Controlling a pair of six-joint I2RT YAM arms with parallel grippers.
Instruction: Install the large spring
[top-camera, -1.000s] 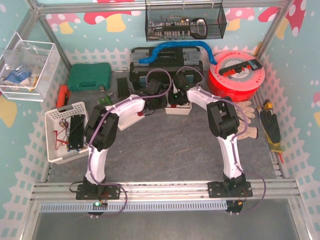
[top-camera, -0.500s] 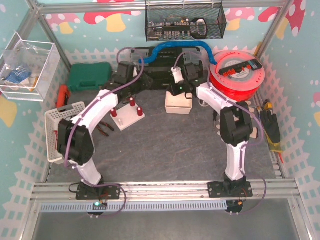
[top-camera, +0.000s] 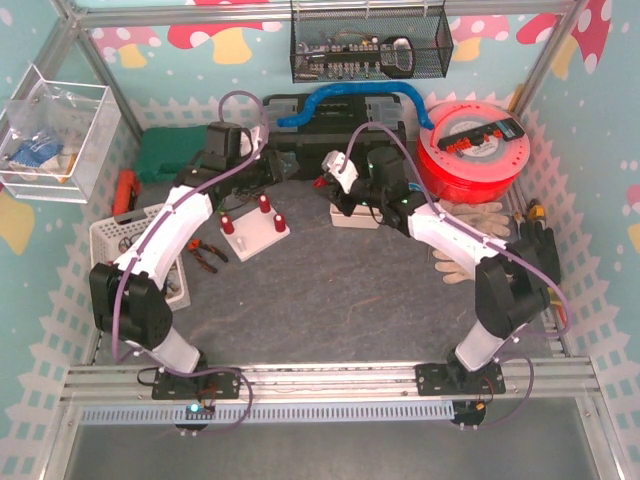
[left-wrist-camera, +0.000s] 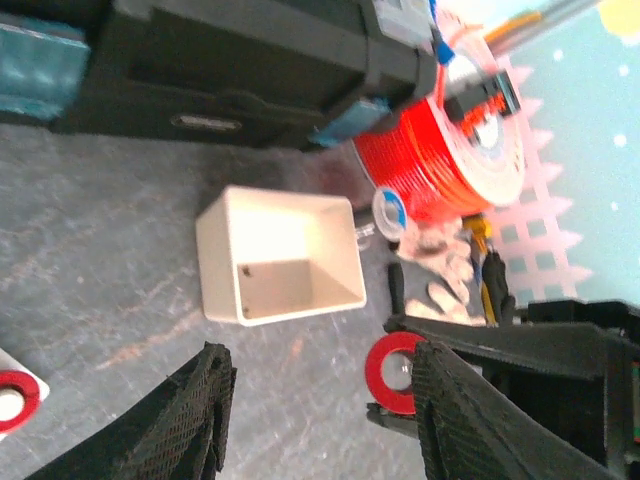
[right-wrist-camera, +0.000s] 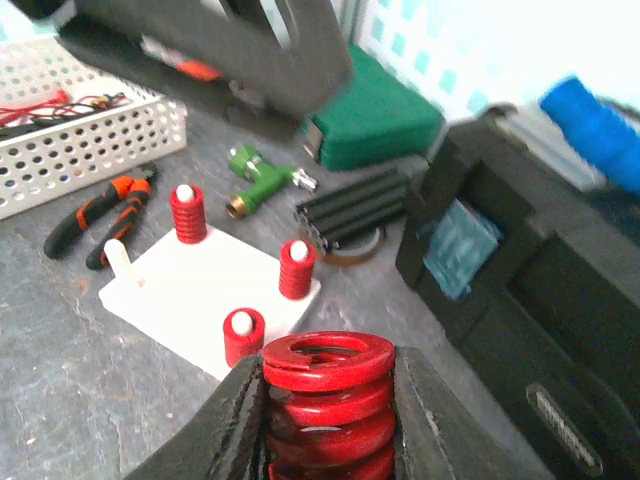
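Observation:
The large red spring (right-wrist-camera: 328, 400) lies nearly level between my right gripper's (right-wrist-camera: 328, 392) fingers, which are shut on it. In the top view the right gripper (top-camera: 323, 183) holds it just left of the white box (top-camera: 356, 214). The white peg plate (right-wrist-camera: 200, 290) lies below and to the left, with three small red springs on pegs and one bare white peg (right-wrist-camera: 120, 258). The plate also shows in the top view (top-camera: 255, 228). My left gripper (left-wrist-camera: 320, 400) is open and empty, behind the plate (top-camera: 278, 168), facing the spring (left-wrist-camera: 393, 375).
A black toolbox (top-camera: 330, 130) and green case (top-camera: 178, 152) stand at the back. A red cable reel (top-camera: 472, 150) is back right, with gloves (top-camera: 470, 235) beside it. A white basket (top-camera: 125, 245) is left, pliers (top-camera: 205, 252) near it. The white box (left-wrist-camera: 285, 255) looks empty.
My right gripper has come away from the white box with the spring and moved left toward the plate. My left arm has swung further left and back.

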